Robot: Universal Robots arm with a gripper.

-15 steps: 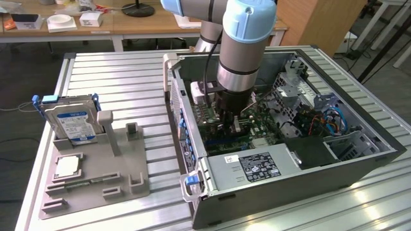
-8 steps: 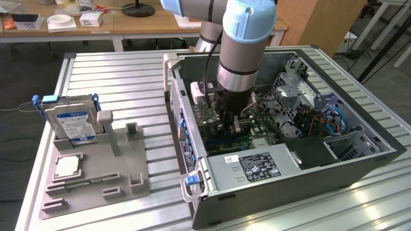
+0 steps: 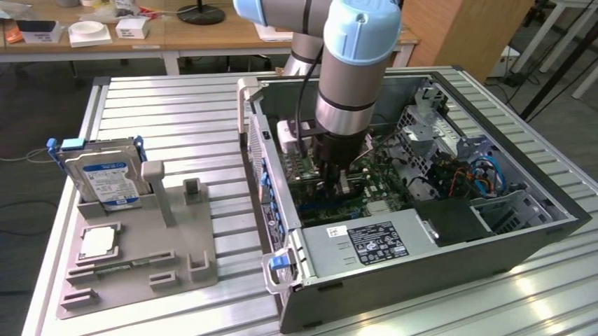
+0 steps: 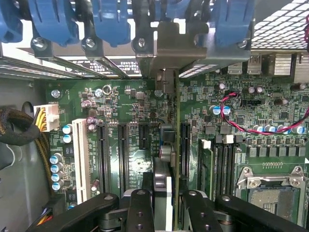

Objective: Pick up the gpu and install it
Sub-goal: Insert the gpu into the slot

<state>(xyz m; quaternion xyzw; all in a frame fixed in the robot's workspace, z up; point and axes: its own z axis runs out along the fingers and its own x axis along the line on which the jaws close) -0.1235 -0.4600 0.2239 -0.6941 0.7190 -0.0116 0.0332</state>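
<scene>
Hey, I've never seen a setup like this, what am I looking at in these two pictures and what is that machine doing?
The exterior view looks at a metal table from outside. A robot arm, grey with light blue joints, reaches down into an open computer case. Its end effector is down at the green motherboard. Beside the case stands a grey holder with a blue-labelled hard drive upright in it and a processor chip lying flat.

The wrist view comes from a camera on the arm, looking along the black fingers. They are closed on the gpu, a thin card seen edge-on, held over the motherboard's black expansion slots. I cannot tell whether it is already seated.
</scene>
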